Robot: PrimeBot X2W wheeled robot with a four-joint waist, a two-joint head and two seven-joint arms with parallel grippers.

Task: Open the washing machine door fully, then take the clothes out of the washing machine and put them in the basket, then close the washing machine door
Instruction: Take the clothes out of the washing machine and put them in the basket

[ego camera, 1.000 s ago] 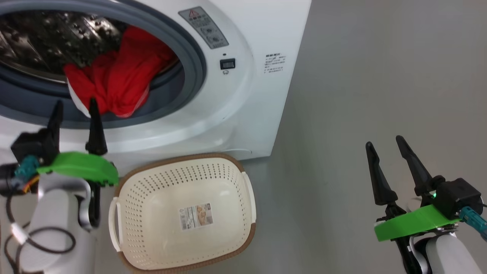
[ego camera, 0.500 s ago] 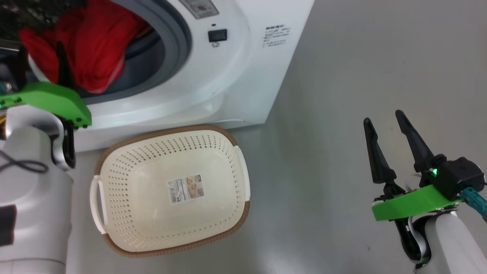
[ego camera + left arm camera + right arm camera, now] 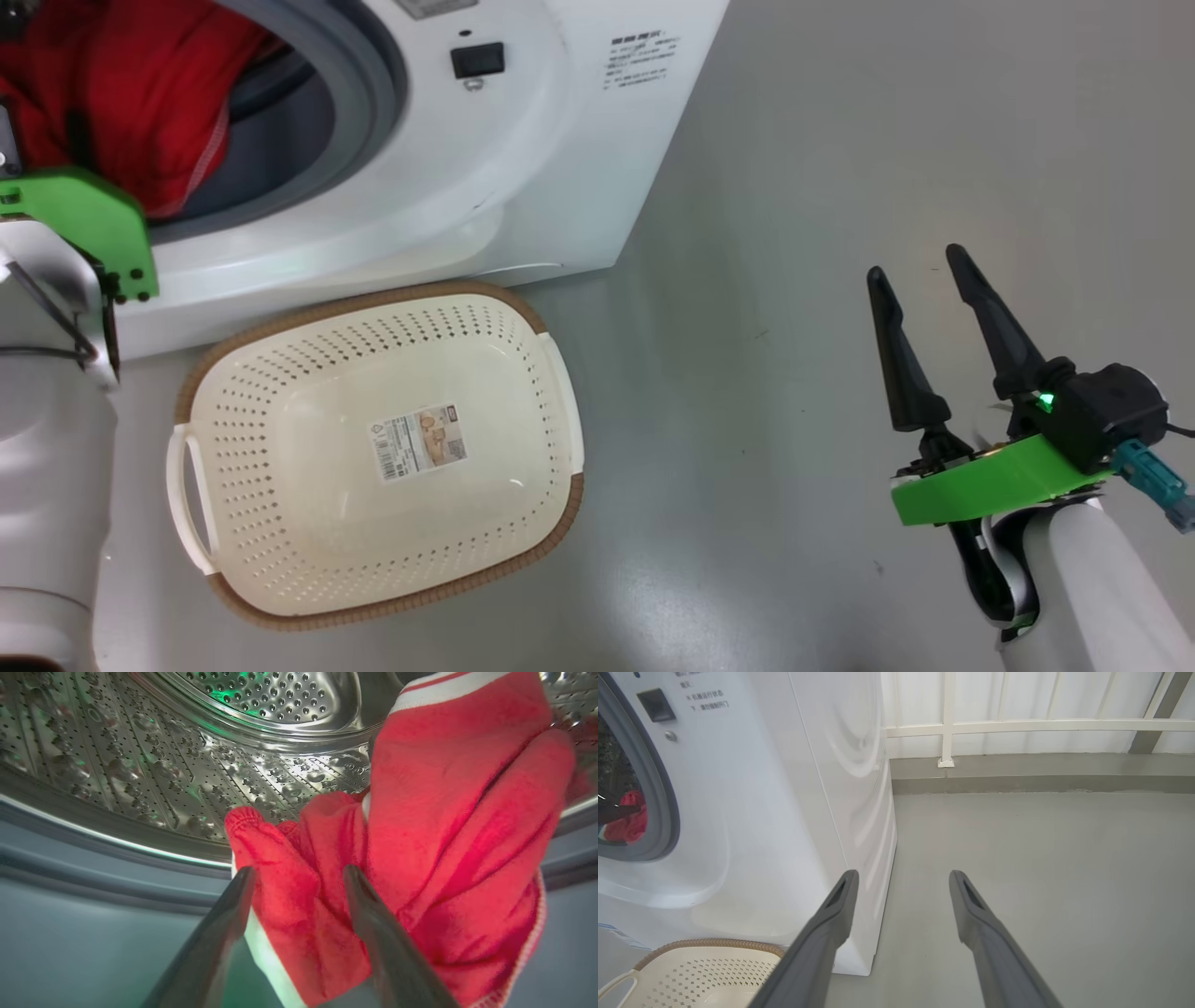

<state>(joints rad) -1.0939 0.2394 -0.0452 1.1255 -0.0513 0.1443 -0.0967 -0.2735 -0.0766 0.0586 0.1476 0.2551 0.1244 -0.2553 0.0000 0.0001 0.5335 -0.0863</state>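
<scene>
The left gripper [image 3: 299, 870] stands with its two dark fingers spread wide at the mouth of the washing machine [image 3: 523, 168], gripping nothing. A fold of the clothes [image 3: 420, 835], red with a white band along one edge, lies between the fingers, though whether the cloth touches them cannot be told. The red heap rests on the lower lip of the machine's grey rubber ring [image 3: 93, 896] and hangs over it, with the perforated steel drum [image 3: 187, 774] bare behind and to one side. Nothing stands between the fingers and the cloth. The left arm reaches up into the opening, its green wrist plate [image 3: 84, 215] level with the ring's lower edge. The basket [image 3: 280, 392] sits on the grey floor [image 3: 840, 140] just before the machine's front, below the opening, flat and open at the top so that the paper label [image 3: 417, 441] on its bottom shows. The right gripper [image 3: 913, 261] is also spread wide and holds nothing. It hovers over the floor well off the machine's right corner, fingers pointing past its side panel towards a white railing [image 3: 1017, 725] behind, with the pale forearm rising from below.
</scene>
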